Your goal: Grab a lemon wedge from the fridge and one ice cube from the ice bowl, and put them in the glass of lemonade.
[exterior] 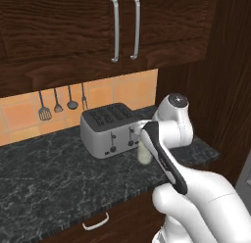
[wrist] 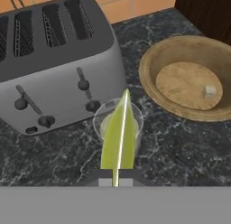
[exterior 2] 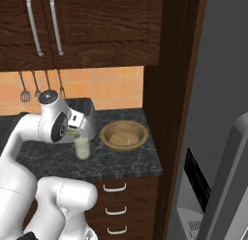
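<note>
**Lemon wedge pinched above the lemonade glass**

Hand view: gripper at bottom centre, jaws pressed nearly together and pinching the lemon wedge. The wedge is a narrow yellow-green sliver that rises from the fingertips toward frame centre, its tip overlapping the rim of the glass of lemonade. Cannot tell whether the wedge touches the glass or the drink. The glass stands on the dark marbled counter, just beside the front of the silver four-slot toaster, which takes the upper left. The ice bowl, tan and wooden, sits at upper right, near the glass but apart from it. One small pale ice cube lies inside, toward the bowl's right side.

Right base view: the white arm bends in from lower left, with the gripper at centre left, directly over the glass of lemonade. A speck of yellow-green, the lemon wedge, shows at the fingertips. The ice bowl is right of the glass, at frame centre. The toaster is behind the hand. The fridge fills the right edge, dark grey with a black dispenser panel at lower right. Dark cabinets run along the top.

Left base view: the arm covers most of the glass of lemonade; a pale bit shows right of the toaster, at frame centre. Utensils hang on the orange tile at left.
</note>
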{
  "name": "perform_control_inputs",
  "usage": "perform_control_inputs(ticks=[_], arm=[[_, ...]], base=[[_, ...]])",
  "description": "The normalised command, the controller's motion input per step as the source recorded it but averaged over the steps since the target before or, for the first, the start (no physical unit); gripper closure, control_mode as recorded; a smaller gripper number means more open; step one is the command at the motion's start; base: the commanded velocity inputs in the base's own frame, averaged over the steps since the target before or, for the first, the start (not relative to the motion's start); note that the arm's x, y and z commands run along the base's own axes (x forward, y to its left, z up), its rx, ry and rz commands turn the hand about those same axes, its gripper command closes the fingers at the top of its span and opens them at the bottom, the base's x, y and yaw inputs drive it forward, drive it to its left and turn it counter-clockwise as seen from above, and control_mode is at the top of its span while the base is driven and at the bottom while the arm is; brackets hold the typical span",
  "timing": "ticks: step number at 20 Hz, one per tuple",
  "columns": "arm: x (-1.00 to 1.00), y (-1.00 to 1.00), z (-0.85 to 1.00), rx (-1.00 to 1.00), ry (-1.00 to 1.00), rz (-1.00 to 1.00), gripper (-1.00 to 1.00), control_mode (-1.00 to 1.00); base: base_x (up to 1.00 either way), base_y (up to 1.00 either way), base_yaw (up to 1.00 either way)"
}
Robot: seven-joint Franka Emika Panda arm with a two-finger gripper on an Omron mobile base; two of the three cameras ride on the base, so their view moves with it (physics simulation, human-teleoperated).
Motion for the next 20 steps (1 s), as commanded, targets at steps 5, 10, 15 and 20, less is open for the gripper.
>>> perform_control_inputs(ticks=[5, 10, 15, 20], arm=[[0.35, 0.0, -0.24, 0.0, 0.04, 0.0, 1.0, -1.0], [0.26, 0.0, -0.11, 0.0, 0.01, 0.0, 1.0, -1.0], [0.06, 0.02, -0.13, 0.0, 0.04, 0.0, 1.0, -1.0], [0.0, 0.0, -0.31, 0.0, 0.01, 0.0, 1.0, -1.0]], base=[[0.0, 0.0, 0.0], [0.0, 0.0, 0.0], [0.0, 0.0, 0.0], [0.0, 0.0, 0.0]])
